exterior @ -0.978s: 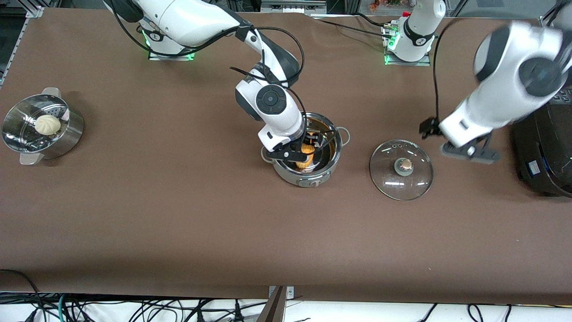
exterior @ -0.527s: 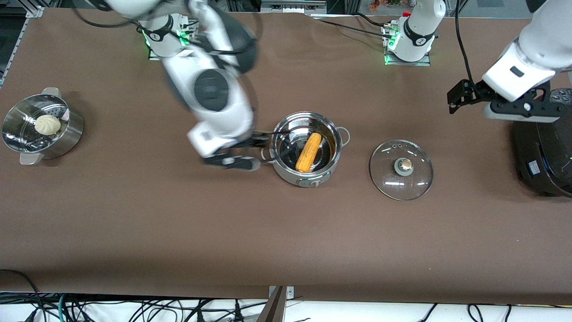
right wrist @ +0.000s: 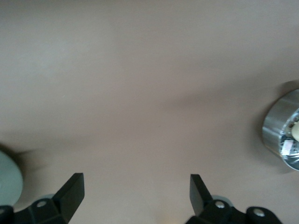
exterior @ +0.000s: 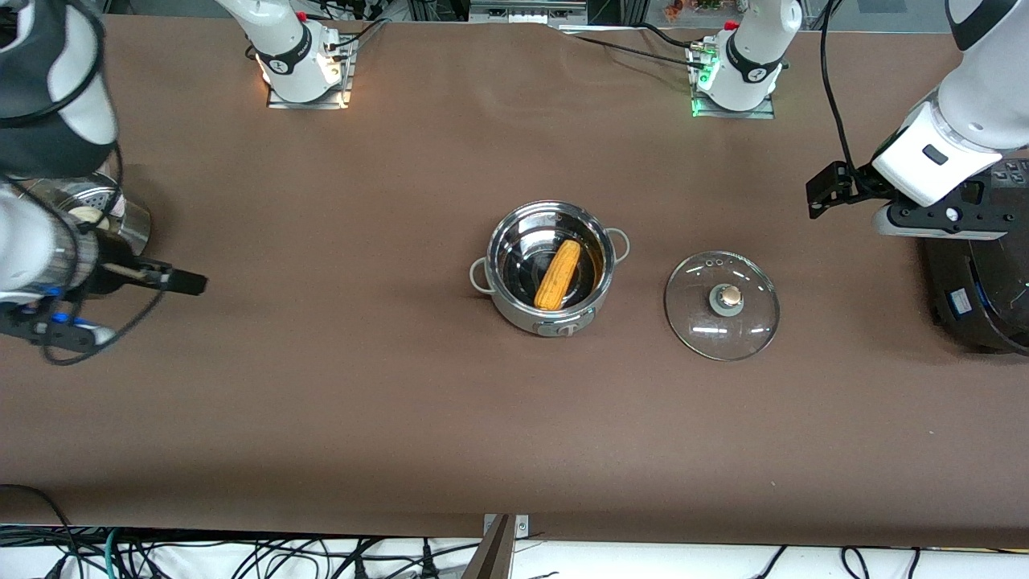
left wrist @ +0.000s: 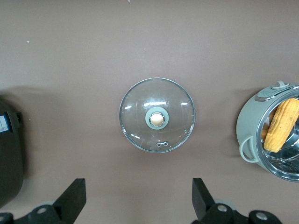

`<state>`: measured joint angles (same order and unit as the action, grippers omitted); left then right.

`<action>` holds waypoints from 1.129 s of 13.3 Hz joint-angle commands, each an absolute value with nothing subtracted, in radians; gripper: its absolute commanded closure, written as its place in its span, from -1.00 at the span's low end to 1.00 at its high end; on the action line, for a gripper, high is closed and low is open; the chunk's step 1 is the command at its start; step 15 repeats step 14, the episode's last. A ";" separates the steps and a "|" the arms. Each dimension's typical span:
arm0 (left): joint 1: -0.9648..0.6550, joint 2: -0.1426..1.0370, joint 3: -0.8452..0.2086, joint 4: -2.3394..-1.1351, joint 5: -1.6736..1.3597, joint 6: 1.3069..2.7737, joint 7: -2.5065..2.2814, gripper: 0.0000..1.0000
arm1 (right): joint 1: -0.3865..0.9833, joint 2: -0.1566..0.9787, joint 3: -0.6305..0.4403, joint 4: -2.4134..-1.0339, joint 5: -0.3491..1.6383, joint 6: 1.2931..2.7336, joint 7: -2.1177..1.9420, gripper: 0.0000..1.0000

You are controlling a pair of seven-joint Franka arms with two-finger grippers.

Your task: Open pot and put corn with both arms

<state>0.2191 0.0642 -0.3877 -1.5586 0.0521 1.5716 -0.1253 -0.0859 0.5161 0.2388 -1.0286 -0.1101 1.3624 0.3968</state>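
Note:
The steel pot (exterior: 514, 301) stands open mid-table with the yellow-orange corn (exterior: 558, 275) lying slantwise inside. Its glass lid (exterior: 722, 305) lies flat on the table beside it, toward the left arm's end. My left gripper (exterior: 940, 219) is open and empty, raised over the edge of the black cooker. In the left wrist view its gripper (left wrist: 138, 186) is wide open, with the lid (left wrist: 157, 115), pot (left wrist: 247, 126) and corn (left wrist: 281, 131) below. My right gripper (exterior: 52, 331) is up at the right arm's end of the table, by the steamer; it (right wrist: 136, 184) is open and empty.
The perforated steamer (exterior: 133, 217) with a pale bun is partly hidden by the right arm; it shows in the right wrist view (right wrist: 280, 128). The large black cooker (exterior: 973, 289) stands at the left arm's end of the table and shows in the left wrist view (left wrist: 9, 149).
My right gripper let go of the corn in the pot and swung away to the steamer's end of the table. My left gripper moved almost straight up.

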 commanded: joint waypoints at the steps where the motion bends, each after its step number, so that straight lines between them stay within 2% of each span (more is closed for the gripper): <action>1: 0.091 0.066 -0.248 -1.536 0.038 1.551 -0.120 -1.00 | -0.083 0.237 0.169 -1.418 -0.115 1.555 0.397 -1.00; 2: 0.001 0.066 -0.145 -1.536 0.032 1.552 -0.120 -1.00 | -0.084 0.151 0.149 -1.507 -0.103 1.606 0.393 -1.00; 3: -0.030 0.066 -0.096 -1.536 0.029 1.551 -0.114 -1.00 | -0.084 0.097 0.131 -1.544 -0.086 1.621 0.391 -1.00; 6: -0.031 0.061 -0.094 -1.536 0.031 1.546 -0.083 -1.00 | -0.084 0.005 0.103 -1.620 -0.026 1.577 0.317 -1.00; 7: -0.031 0.061 -0.095 -1.536 0.031 1.543 -0.083 -1.00 | -0.083 0.005 0.068 -1.620 -0.018 1.540 0.217 -1.00; 9: -0.031 0.061 -0.095 -1.536 0.031 1.542 -0.083 -1.00 | -0.083 0.011 0.028 -1.620 0.003 1.554 0.121 -1.00; 15: -0.014 0.060 -0.087 -1.536 0.032 1.520 -0.046 -1.00 | -0.083 0.060 0.021 -1.569 0.012 1.540 0.101 -1.00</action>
